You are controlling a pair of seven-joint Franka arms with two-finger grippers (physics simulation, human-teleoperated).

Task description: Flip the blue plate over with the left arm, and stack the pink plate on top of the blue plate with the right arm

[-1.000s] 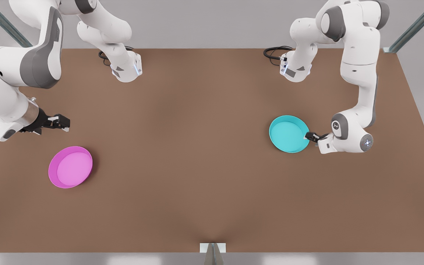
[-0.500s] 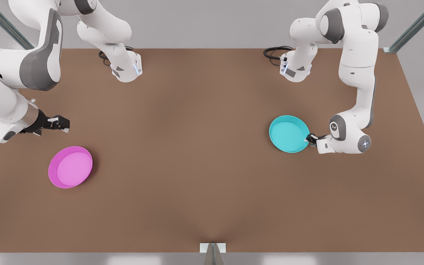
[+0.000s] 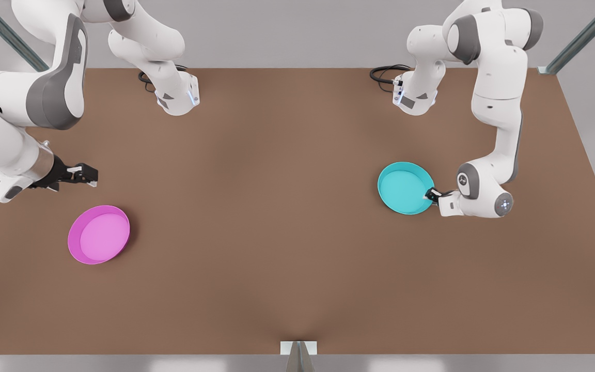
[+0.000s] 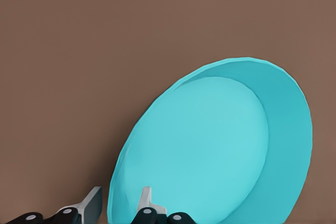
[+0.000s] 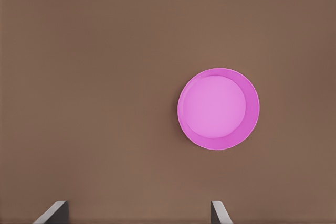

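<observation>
We see the left end effector [image 3: 431, 195] at the blue plate's [image 3: 405, 187] rim, one finger [image 4: 146, 201] inside the dish and one outside; it seems not yet clamped, though the contact is hard to judge. The plate rests upright on the table [image 3: 277, 232]. Our right end effector [image 3: 88, 174] hangs spread apart above the table, the pink plate [image 3: 99, 234] lying near, ahead of its fingertips.

Turquoise blue plate [image 3: 405, 187], magenta pink plate [image 3: 99, 234]
</observation>
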